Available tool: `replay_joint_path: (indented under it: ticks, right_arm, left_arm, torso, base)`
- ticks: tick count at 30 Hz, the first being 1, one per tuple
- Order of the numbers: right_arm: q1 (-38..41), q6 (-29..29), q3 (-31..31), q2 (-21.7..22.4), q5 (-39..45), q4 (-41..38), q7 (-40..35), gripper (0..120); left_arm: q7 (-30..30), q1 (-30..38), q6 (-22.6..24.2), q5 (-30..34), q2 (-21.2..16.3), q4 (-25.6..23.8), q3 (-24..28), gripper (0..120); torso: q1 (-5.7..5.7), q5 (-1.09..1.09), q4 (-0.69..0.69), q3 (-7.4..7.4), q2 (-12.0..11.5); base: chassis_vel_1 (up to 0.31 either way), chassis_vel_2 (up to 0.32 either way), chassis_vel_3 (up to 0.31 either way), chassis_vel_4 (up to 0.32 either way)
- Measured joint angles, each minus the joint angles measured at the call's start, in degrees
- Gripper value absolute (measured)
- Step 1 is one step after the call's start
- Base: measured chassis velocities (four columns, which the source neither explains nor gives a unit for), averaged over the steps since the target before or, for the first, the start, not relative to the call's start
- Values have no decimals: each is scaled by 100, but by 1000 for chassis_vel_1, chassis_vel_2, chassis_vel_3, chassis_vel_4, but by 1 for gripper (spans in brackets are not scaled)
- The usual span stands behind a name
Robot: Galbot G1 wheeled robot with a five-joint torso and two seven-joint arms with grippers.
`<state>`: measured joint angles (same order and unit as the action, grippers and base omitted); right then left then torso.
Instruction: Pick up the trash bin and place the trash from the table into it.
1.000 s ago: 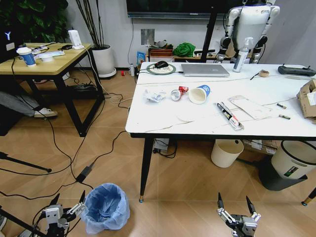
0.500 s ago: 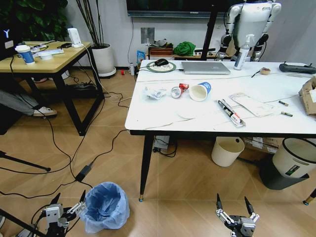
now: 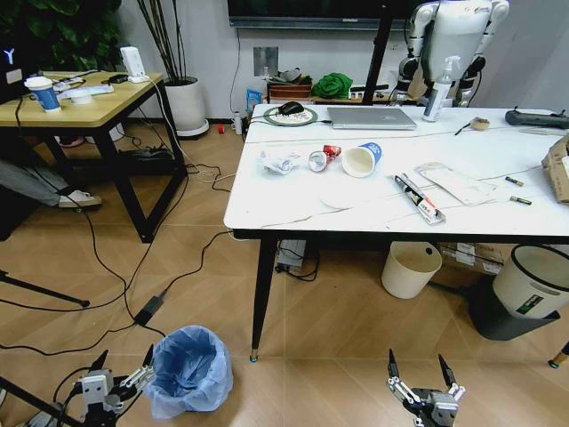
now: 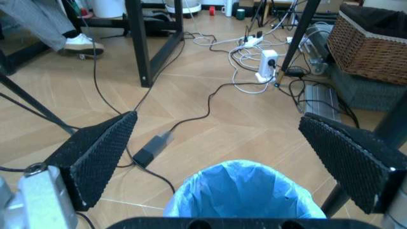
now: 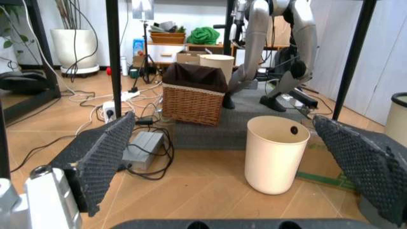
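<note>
The trash bin, lined with a crinkled blue bag, stands on the floor by the table's front left leg. My left gripper hangs open just left of the trash bin, not touching it. In the left wrist view the trash bin sits just ahead of the open left gripper. My right gripper is open and low over bare floor. On the white table lies the trash: crumpled paper, a crushed can, a paper cup, a flat packet and a cardboard box.
A cream bucket and a white bin with a black rim stand under the table. Cables run across the floor toward the wooden desk. A laptop lies at the table's back. The right wrist view shows a wicker basket.
The whole head view has shifted a little, so the camera has moved. Both grippers remain open and low, and the trash bin stands in the same spot.
</note>
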<state>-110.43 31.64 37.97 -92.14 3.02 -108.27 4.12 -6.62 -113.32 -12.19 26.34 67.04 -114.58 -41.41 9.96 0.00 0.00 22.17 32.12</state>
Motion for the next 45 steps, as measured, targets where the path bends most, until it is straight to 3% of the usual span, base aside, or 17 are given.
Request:
replay_joint_path:
  ticks: [33, 45]
  right_arm:
    - [17, 31, 5, 0, 38, 22, 5, 100]
    - [48, 57, -113, 0, 37, 68, 5, 100]
  left_arm:
    - [2, 35, -9, -68, 51, 129, 9, 100]
    - [-35, 324, -23, -162, -92, 813, -98, 100]
  torso:
    - [-207, 0, 0, -343, -550]
    - [-238, -1, 1, -382, -619]
  base:
    - [0, 0, 0, 0]
    - [0, 0, 0, 0]
